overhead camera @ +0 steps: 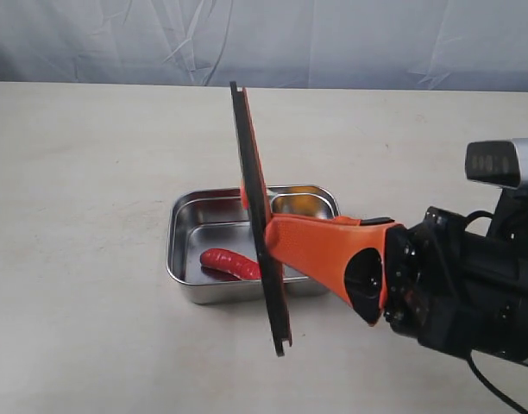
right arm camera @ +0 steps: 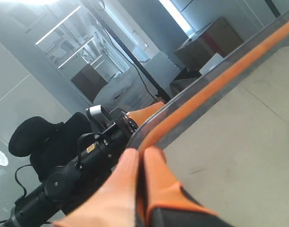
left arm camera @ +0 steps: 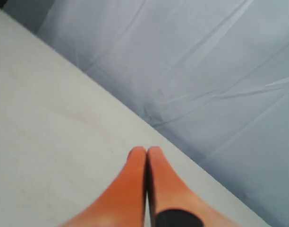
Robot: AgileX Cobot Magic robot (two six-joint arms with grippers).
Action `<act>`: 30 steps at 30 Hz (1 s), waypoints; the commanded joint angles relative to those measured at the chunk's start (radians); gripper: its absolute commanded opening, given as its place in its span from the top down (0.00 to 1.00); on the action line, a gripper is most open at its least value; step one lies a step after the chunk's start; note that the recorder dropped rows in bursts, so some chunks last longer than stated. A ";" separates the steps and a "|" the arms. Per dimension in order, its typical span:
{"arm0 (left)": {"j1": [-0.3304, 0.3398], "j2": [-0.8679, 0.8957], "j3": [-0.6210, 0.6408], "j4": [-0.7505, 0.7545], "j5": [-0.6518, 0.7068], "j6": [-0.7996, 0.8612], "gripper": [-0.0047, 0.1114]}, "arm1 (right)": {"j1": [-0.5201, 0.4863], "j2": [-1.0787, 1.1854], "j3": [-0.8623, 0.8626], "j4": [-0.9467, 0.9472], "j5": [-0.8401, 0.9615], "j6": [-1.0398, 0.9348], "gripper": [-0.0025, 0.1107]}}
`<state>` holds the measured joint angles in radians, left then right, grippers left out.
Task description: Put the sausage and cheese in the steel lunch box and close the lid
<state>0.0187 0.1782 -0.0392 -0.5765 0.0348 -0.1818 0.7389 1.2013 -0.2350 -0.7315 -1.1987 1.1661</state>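
The steel lunch box (overhead camera: 174, 259) lies in the middle of the table. The red sausage (overhead camera: 228, 261) rests in its larger compartment. A yellow-orange patch, the cheese (overhead camera: 304, 205), shows in the small right compartment, mostly hidden by the lid and finger. The dark lid (overhead camera: 249, 164) stands almost on edge over the box, its orange seal facing right. My right gripper (overhead camera: 271, 235) is shut on the lid's lower half. In the right wrist view the gripper (right arm camera: 140, 153) pinches the lid's (right arm camera: 220, 80) rim. My left gripper (left arm camera: 146, 151) is shut on nothing, over bare table, outside the exterior view.
A pale cloth backdrop (overhead camera: 333, 39) hangs behind the table's far edge. The right arm's black body (overhead camera: 471, 285) fills the lower right of the exterior view. Bare tabletop (overhead camera: 83, 190) surrounds the box.
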 commanded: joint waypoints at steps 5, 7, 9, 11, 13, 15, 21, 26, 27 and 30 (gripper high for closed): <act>0.000 -0.008 0.001 -0.266 0.175 -0.043 0.96 | -0.004 -0.001 -0.109 -0.028 -0.022 0.062 0.99; 0.000 -0.008 0.001 -0.274 0.176 -0.043 0.96 | -0.004 -0.001 -0.170 -0.056 -0.022 0.087 0.99; 0.000 -0.008 0.001 -0.267 0.178 -0.041 0.96 | -0.004 -0.001 -0.217 -0.083 -0.022 0.111 0.99; 0.000 -0.002 0.001 -0.252 0.195 -0.039 0.89 | -0.004 -0.001 -0.228 -0.099 -0.022 0.124 0.99; 0.000 -0.002 0.001 -0.293 0.208 -0.039 0.75 | -0.004 -0.001 -0.228 -0.116 -0.022 0.128 0.99; 0.000 -0.002 0.001 -0.443 0.206 -0.039 0.58 | -0.004 -0.001 -0.228 -0.135 -0.022 0.143 0.99; 0.000 -0.002 -0.165 -0.689 0.179 0.213 0.53 | -0.004 -0.001 -0.228 -0.161 -0.022 0.149 0.99; 0.000 0.046 -0.358 -0.603 0.203 0.689 0.74 | -0.004 -0.001 -0.228 -0.173 -0.022 0.149 0.99; 0.000 0.077 -0.396 -0.556 0.233 0.721 0.79 | -0.004 -0.001 -0.228 -0.176 -0.022 0.149 0.99; 0.000 0.203 -0.497 -0.400 0.315 0.709 0.84 | -0.004 -0.001 -0.228 -0.185 -0.022 0.149 0.99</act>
<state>0.0187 0.2734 -0.4545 -1.1087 0.2727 0.4718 0.7389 1.2013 -0.4557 -0.9090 -1.2009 1.3193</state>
